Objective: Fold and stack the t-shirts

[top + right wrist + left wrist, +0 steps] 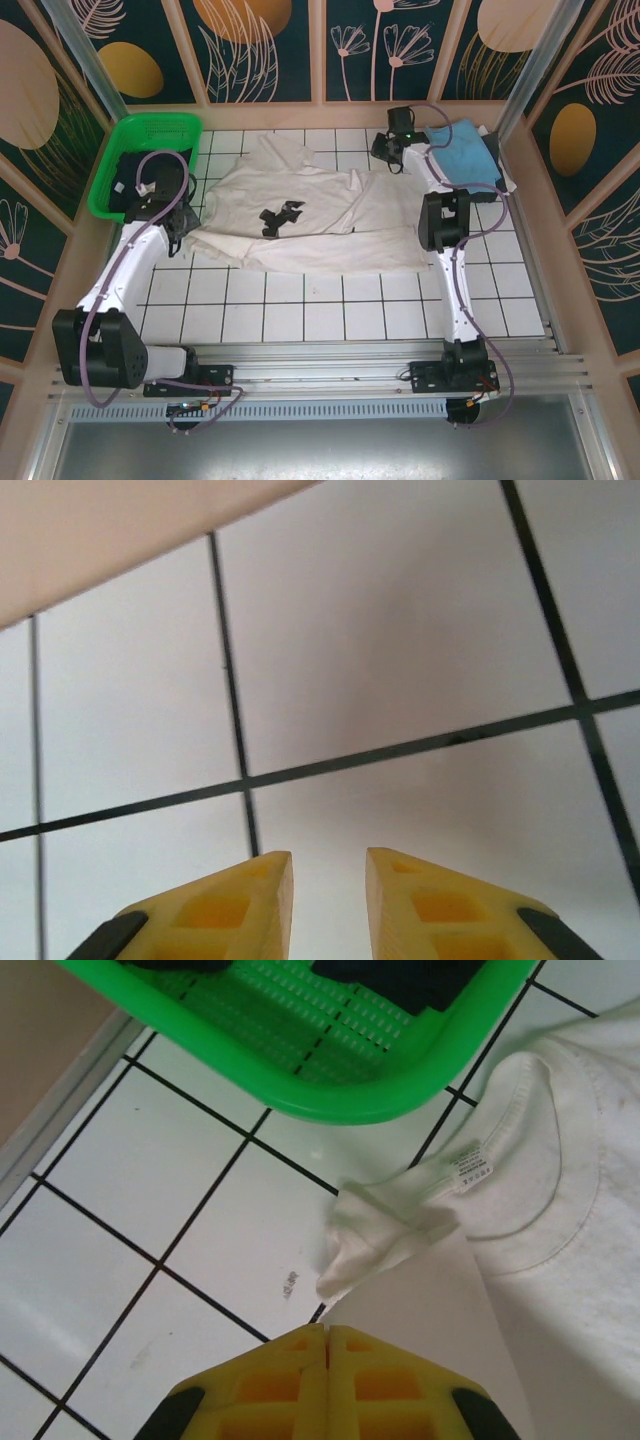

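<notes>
On the white tiled table (330,310), spread flat across the middle and reaching toward the far edge: the cream-white t-shirt (320,215), with a black print (280,217) at its centre. At the far left corner, the green basket (110,165), with dark cloth (135,170) piled inside. At the far right corner, folded and partly under the right arm: the light blue t-shirt (465,155). Just off the near side of the basket, at the left edge of the cream-white t-shirt: the left gripper (180,225). From the left wrist, left gripper (327,1335) with jaws pressed fully together, tips at the very edge of the cream-white t-shirt (580,1210); cannot tell whether any cloth is pinched between them. Ahead of the tips, a bunched fold of cloth by the collar (520,1130), with the label (473,1167) turned up, and beyond it the rim of the green basket (400,1100). Near the far edge, just left of the light blue t-shirt: the right gripper (388,150). From the right wrist, right gripper (328,880) with jaws a narrow gap apart, holding nothing, over bare tile.
</notes>
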